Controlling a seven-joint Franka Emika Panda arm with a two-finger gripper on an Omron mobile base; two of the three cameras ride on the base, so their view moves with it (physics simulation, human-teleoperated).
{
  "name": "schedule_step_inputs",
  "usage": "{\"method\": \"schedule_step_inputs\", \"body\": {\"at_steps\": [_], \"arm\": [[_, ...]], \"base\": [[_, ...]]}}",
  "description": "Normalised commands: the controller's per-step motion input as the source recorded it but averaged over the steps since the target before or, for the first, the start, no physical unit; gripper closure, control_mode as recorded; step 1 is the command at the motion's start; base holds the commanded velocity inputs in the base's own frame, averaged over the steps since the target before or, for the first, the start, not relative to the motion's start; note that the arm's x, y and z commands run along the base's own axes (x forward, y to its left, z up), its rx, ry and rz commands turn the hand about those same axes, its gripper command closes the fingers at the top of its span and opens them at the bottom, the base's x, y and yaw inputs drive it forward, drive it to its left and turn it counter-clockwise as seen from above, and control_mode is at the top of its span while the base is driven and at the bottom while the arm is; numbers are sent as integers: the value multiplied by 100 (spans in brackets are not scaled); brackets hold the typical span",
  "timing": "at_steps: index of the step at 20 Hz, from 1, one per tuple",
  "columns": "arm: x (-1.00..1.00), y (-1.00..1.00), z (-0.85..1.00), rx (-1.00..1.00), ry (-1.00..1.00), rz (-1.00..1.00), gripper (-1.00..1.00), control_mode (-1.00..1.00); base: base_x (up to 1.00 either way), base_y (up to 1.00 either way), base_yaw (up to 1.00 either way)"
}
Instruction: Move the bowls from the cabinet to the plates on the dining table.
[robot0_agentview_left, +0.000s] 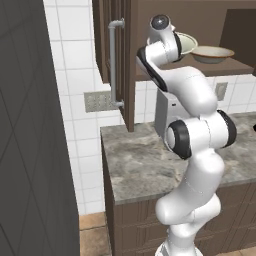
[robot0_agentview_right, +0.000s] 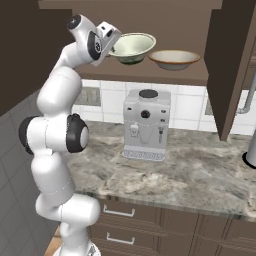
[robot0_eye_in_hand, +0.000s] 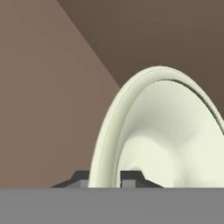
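Note:
Two bowls stand on the shelf of the open cabinet (robot0_agentview_right: 150, 75). The deep cream-white bowl (robot0_agentview_right: 132, 47) (robot0_agentview_left: 187, 44) has a greenish inside and sits on the left; the shallower tan bowl (robot0_agentview_right: 174, 59) (robot0_agentview_left: 212, 53) sits to its right. My gripper (robot0_agentview_right: 114, 47) reaches in from the left at the cream bowl's near rim. In the hand view the cream bowl (robot0_eye_in_hand: 166, 131) stands close up, and the gripper (robot0_eye_in_hand: 105, 179) has one fingertip (robot0_eye_in_hand: 81, 178) outside the rim and the other inside, pressed against it. Plates and dining table are out of view.
A white coffee machine (robot0_agentview_right: 146, 125) stands on the mottled stone counter (robot0_agentview_right: 190, 170) right under the shelf. The cabinet's left door (robot0_agentview_left: 127, 75) with its silver bar handle (robot0_agentview_left: 114, 62) hangs open, as does the right door (robot0_agentview_right: 230, 65). A tall dark panel (robot0_agentview_left: 25, 125) fills the left.

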Motion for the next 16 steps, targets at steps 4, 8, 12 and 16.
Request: {"method": "schedule_step_inputs", "body": {"at_steps": [4, 8, 12, 16], "arm": [[-55, 0, 0, -4, -11, 2, 100, -100], [-63, 0, 6, -4, -13, 1, 100, -100], [-72, 0, 20, -2, -7, 1, 100, -100], [-76, 0, 27, 0, 0, 0, 100, -100]], "base": [[0, 0, 0], [0, 0, 0], [0, 0, 0], [0, 0, 0]]}}
